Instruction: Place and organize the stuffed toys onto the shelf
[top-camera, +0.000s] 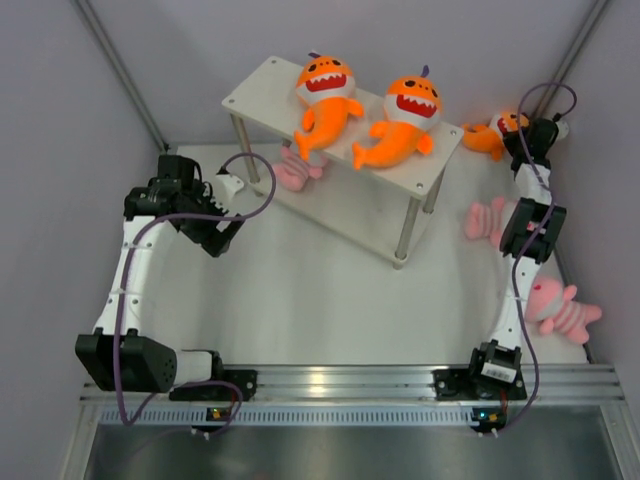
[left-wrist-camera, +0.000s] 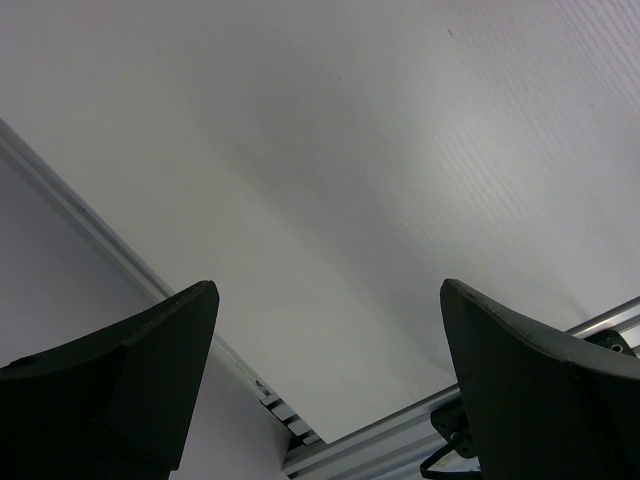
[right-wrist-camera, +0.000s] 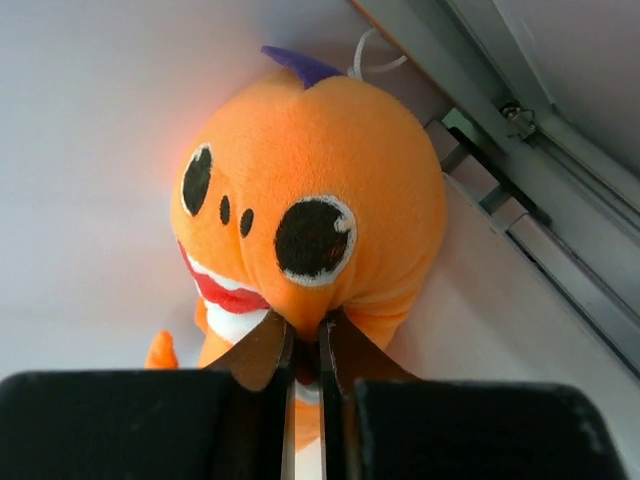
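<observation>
Two orange shark plushes (top-camera: 325, 95) (top-camera: 405, 120) lie on the top board of the white shelf (top-camera: 260, 95). A third orange plush (top-camera: 490, 135) lies at the far right corner of the table. My right gripper (top-camera: 532, 135) is shut on a fold of its cheek; in the right wrist view the plush (right-wrist-camera: 320, 210) takes up the middle of the frame, pinched at my gripper (right-wrist-camera: 305, 345). One pink striped plush (top-camera: 295, 172) lies under the shelf, one (top-camera: 487, 220) beside the right arm, one (top-camera: 560, 308) at the near right. My left gripper (top-camera: 222, 222) (left-wrist-camera: 330, 380) is open and empty, left of the shelf.
Metal frame rails run along the far corners (top-camera: 120, 70) and the near edge (top-camera: 340, 385). The shelf's silver legs (top-camera: 403, 240) stand mid-table. The right arm's links (top-camera: 530, 230) pass over the pink plush beside it. A grey wall stands close on the left.
</observation>
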